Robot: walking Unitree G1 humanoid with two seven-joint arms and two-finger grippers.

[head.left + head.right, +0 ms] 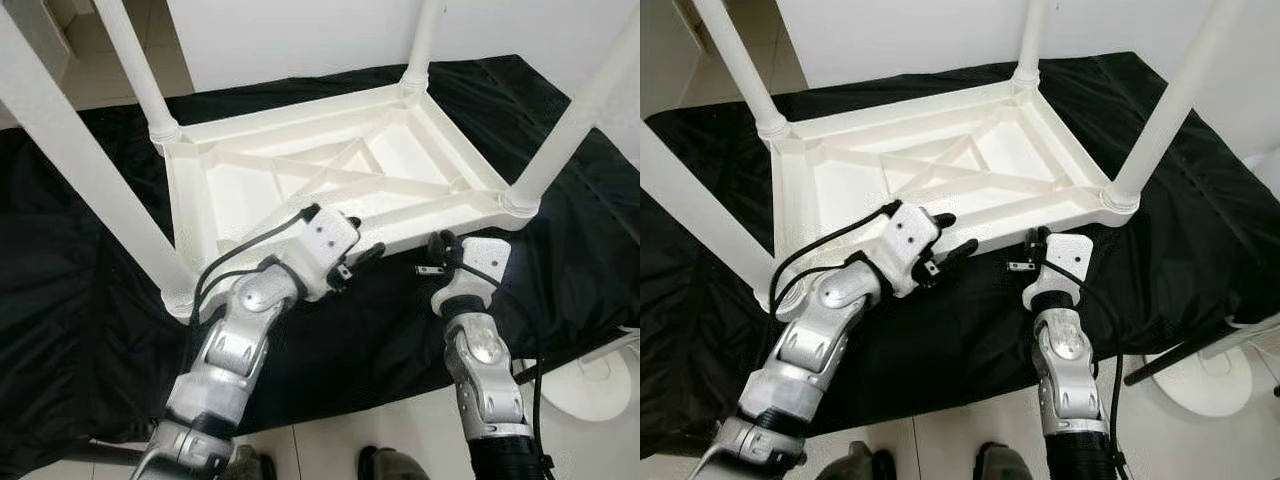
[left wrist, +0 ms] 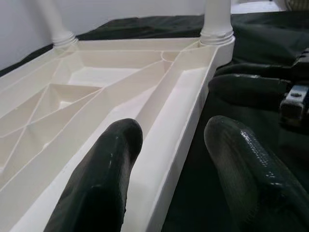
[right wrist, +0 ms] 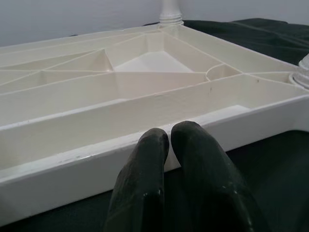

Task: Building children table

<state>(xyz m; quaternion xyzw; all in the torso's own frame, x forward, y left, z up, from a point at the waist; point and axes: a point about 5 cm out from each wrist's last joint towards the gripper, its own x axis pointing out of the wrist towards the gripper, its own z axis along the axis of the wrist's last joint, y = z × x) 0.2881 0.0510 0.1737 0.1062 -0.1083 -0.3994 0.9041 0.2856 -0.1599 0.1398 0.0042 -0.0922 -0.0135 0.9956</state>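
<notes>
Children table (image 1: 330, 175): white plastic, upside down on the black cloth, its ribbed underside facing up.
Legs (image 1: 565, 130): four white legs stand up from the corner sockets, and they run past the frame edges.
Black cloth (image 1: 90, 260): spread over a raised work table under the children table, with pale floor tiles showing at the near edge.
Left tool (image 2: 166, 159): at the near rim of the table, fingers (image 2: 104, 179) spread. One finger lies inside the rim channel and the other outside it, over the cloth, so the rim wall runs between them. Whether either finger presses on the wall is hard to tell.
Right tool (image 3: 169, 140): just before the near rim, further toward the right corner leg, fingers pressed together with nothing between them. The tips point at the rim's outer face.
Fan base (image 1: 600, 385): a white round stand on the floor at the right, beside the cloth.
Shoes (image 1: 390, 465): dark toes at the bottom edge, on the tiles.
</notes>
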